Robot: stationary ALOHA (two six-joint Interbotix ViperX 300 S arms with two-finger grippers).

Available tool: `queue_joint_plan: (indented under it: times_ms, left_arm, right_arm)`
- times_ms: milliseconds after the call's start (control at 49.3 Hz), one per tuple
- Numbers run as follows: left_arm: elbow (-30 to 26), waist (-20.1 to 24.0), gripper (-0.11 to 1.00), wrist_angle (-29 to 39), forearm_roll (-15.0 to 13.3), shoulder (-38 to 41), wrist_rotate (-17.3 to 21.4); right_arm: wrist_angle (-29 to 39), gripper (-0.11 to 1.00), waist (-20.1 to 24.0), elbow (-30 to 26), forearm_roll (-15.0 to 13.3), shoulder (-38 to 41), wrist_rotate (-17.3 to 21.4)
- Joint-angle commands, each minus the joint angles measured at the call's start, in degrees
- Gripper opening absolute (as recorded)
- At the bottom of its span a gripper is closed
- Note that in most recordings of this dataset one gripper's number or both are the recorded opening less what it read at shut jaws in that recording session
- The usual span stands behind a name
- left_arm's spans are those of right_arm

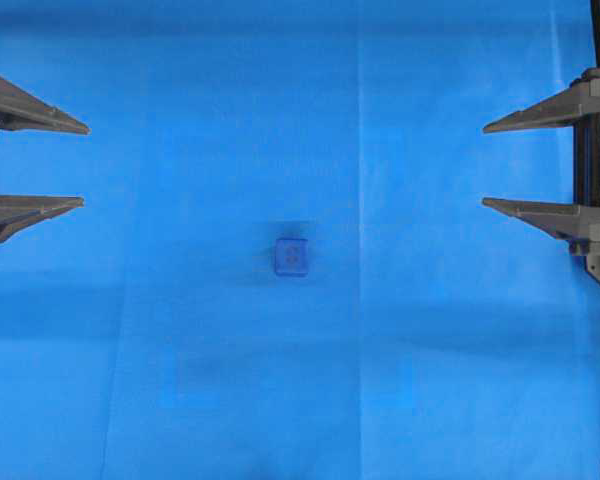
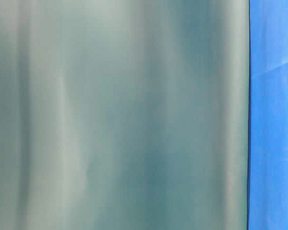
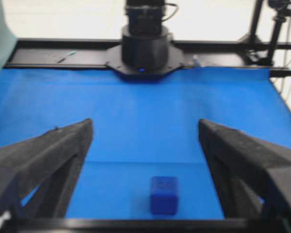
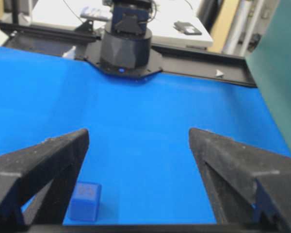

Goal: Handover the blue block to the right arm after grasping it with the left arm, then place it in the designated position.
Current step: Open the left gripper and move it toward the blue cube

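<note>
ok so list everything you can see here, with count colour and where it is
blue block: one, dark blue, lying on the cloth near the middle of the overhead view, between the two grippers and touching neither
blue cloth: one, bright blue, covering the table surface
curtain: one, pale grey-green, filling most of the table-level view
black frame rail: one, black, along the far edge of the cloth in the left wrist view
left gripper: one, black fingers on white mounts, at the left edge of the overhead view, open
right gripper: one, all-black fingers, at the right edge of the overhead view, open
</note>
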Motion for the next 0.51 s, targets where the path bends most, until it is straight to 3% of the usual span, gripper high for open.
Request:
queue_joint_plan:
  times_ms: [0,487]
  left_arm:
    - [-0.7,0.0,0.92,-0.26,0.18,0.26,0.0]
    - [-2.37,0.0,0.92,-5.8,0.09,7.03,-0.09]
  right_arm:
    - [-0.26,0.97,-0.18,-1.67,0.18,0.44,0.0]
    - [-0.53,0.97,-0.18,-1.85,0.18,0.97,0.0]
